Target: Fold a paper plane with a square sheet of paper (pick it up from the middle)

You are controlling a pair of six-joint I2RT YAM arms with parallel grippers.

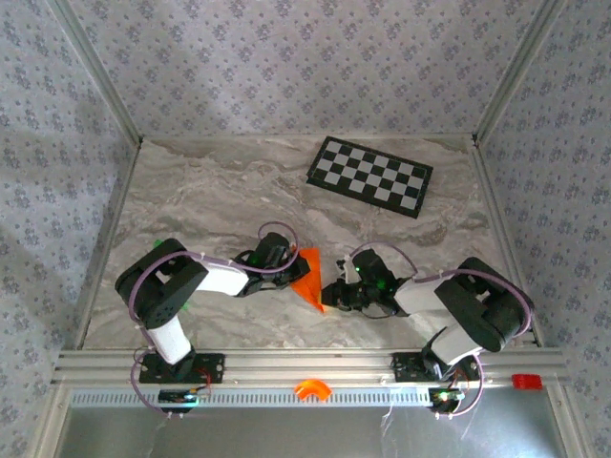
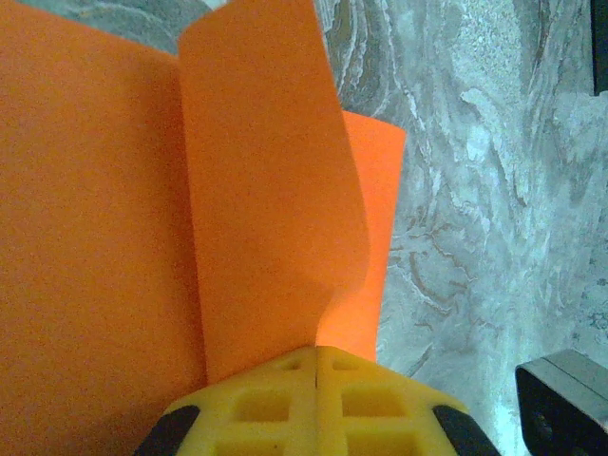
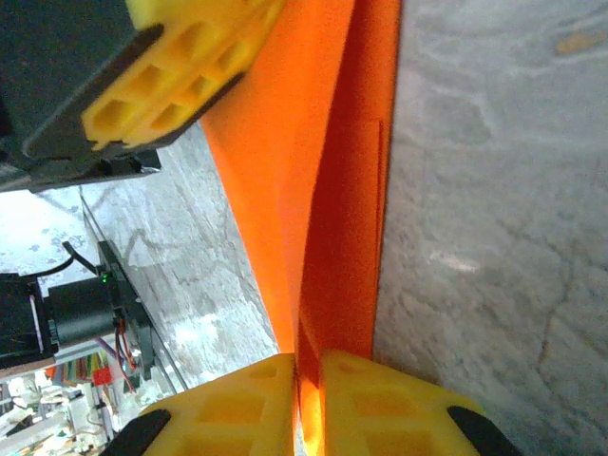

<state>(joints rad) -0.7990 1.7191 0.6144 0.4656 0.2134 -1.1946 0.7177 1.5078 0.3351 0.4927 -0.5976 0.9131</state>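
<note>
Left gripper (image 2: 316, 378) is pressed together, pinching the orange paper (image 2: 271, 190), which fans out ahead of it in folded flaps. Opposite, the right gripper (image 3: 306, 380) straddles the paper's creased edge, jaws nearly together; whether they grip, I cannot tell. Marbled desk (image 2: 475, 237) lies beneath.

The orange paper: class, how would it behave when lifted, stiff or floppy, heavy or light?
Likely floppy: the orange paper curls above the shut left gripper. Probably very light: thin flaps stand unsupported. Apt to crease; a sharp fold shows.
</note>
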